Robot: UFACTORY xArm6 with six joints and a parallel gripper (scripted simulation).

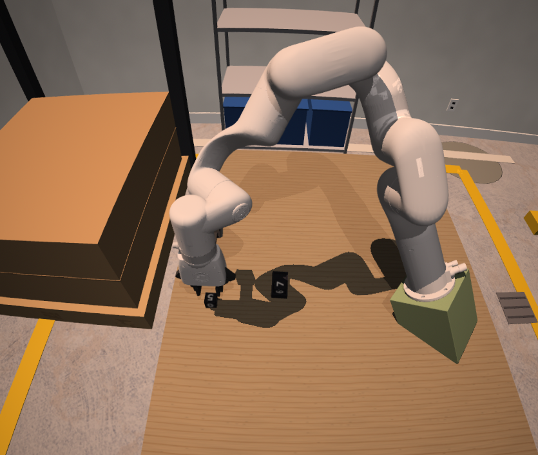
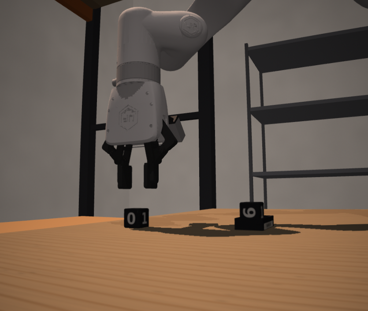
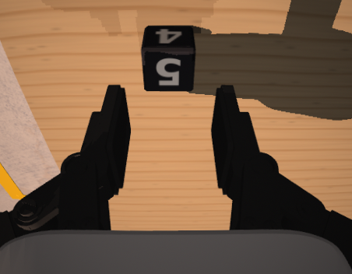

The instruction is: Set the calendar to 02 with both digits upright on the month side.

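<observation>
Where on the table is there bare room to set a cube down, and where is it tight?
Bare wood shows between the loose cube and the tray, and across the near table. Tight: under the half-open, empty tool, and the tray with its cube.

One cube (image 2: pixel 136 217) stands on the table (image 2: pixel 177 267), the other (image 2: pixel 251 211) in the tray (image 2: pixel 261 223).
</observation>
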